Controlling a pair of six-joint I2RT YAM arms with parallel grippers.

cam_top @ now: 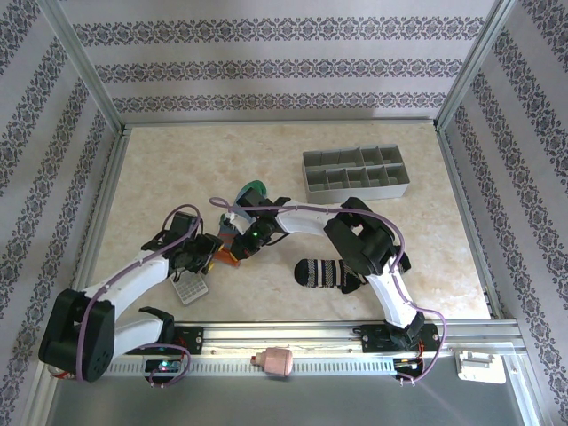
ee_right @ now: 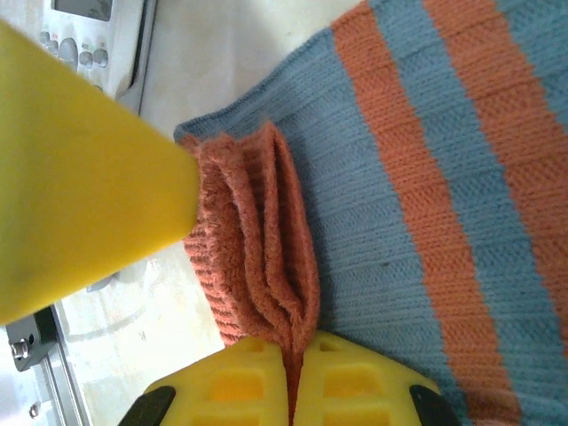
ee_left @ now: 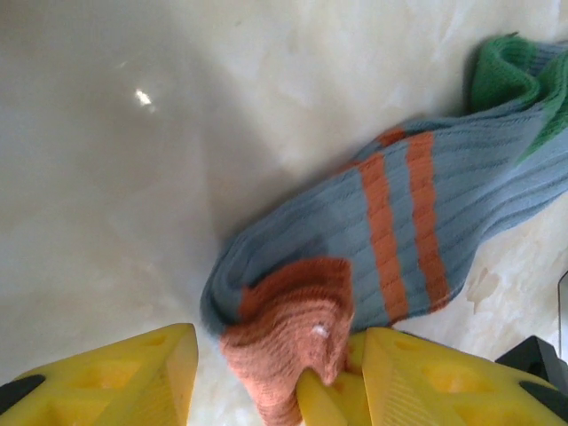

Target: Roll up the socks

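Note:
The blue-grey sock (cam_top: 238,222) with orange stripes lies on the table, its green toe (ee_left: 519,75) at the far end and its orange cuff (ee_left: 293,342) nearest my grippers. My right gripper (ee_right: 297,351) is shut on the bunched orange cuff (ee_right: 257,240) and pinches its folds. My left gripper (ee_left: 280,346) stands open around the same cuff. Its left finger (ee_left: 124,377) is apart from the fabric and its right finger (ee_left: 453,382) is close beside it. In the top view the two grippers meet at the cuff (cam_top: 227,256). The black-and-white striped sock (cam_top: 321,272) lies flat to the right.
A grey calculator (cam_top: 191,288) lies just in front of the left gripper and appears beside the cuff as the calculator (ee_right: 89,35). A grey compartment tray (cam_top: 355,173) stands at the back right. A pink object (cam_top: 277,359) sits on the front rail.

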